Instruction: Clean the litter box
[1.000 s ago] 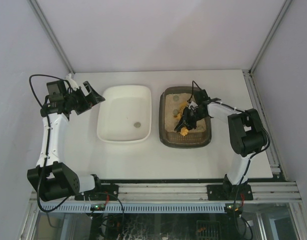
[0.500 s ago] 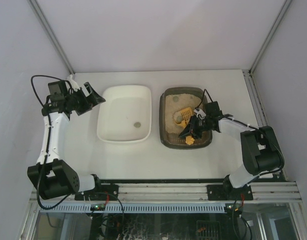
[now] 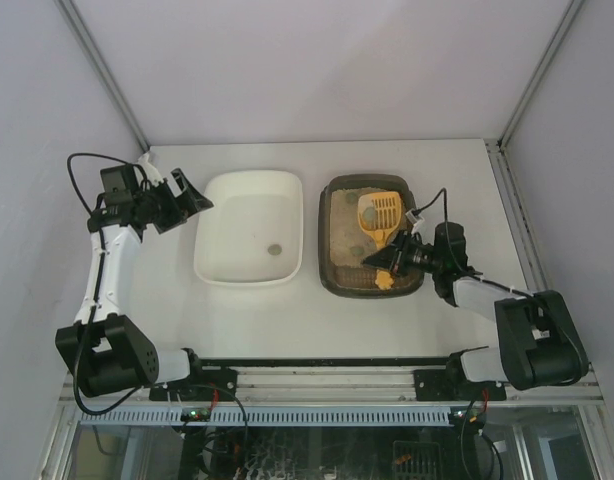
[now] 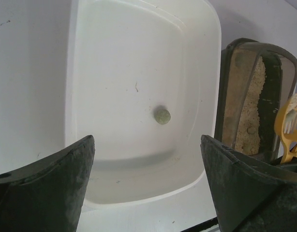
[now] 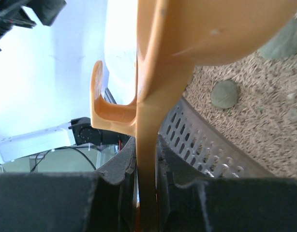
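Scoop work: right gripper point(image 3: 392, 258) clamped on yellow scoop point(image 3: 379, 213) handle over litter box point(image 3: 324, 245), which sits just right of white tub point(image 3: 213, 262); left gripper point(image 3: 192, 196) apart, idle; advise sliding scoop level under grey clump point(image 5: 225, 93), sifting gently before carrying across

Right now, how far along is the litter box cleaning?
One grey lump already lies in the white tub. The right gripper holds the yellow scoop over the litter box, where at least one litter lump is left. The left gripper hangs open beside the tub.
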{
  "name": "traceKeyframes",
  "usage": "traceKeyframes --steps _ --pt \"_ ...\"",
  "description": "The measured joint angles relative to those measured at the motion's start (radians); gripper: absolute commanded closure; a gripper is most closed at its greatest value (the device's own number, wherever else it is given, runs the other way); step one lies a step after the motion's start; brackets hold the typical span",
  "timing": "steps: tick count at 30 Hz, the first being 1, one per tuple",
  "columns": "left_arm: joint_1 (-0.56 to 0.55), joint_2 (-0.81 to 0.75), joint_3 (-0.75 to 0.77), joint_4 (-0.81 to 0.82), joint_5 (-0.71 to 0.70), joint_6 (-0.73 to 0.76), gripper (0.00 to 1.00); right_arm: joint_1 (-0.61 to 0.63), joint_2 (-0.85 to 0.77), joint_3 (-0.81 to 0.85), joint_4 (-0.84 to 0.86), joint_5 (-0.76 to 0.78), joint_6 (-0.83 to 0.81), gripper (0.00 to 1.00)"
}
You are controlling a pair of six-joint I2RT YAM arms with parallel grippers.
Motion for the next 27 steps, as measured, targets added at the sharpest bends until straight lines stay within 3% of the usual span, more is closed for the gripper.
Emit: traceKeyframes --steps 6,15,27 --pt "0.000 0.000 -0.011 0.012 0.011 0.008 0.07 -0.104 0.092 -0.122 0.371 -0.062 0.151 1.00" --pt "0.000 0.000 -0.012 0.019 0.018 0.018 0.07 -0.067 0.333 -0.156 0.813 -0.139 0.404 1.00" --pt "-0.001 0.000 -0.017 0.025 0.039 0.042 0.07 -0.084 0.365 -0.146 0.949 -0.169 0.467 1.00"
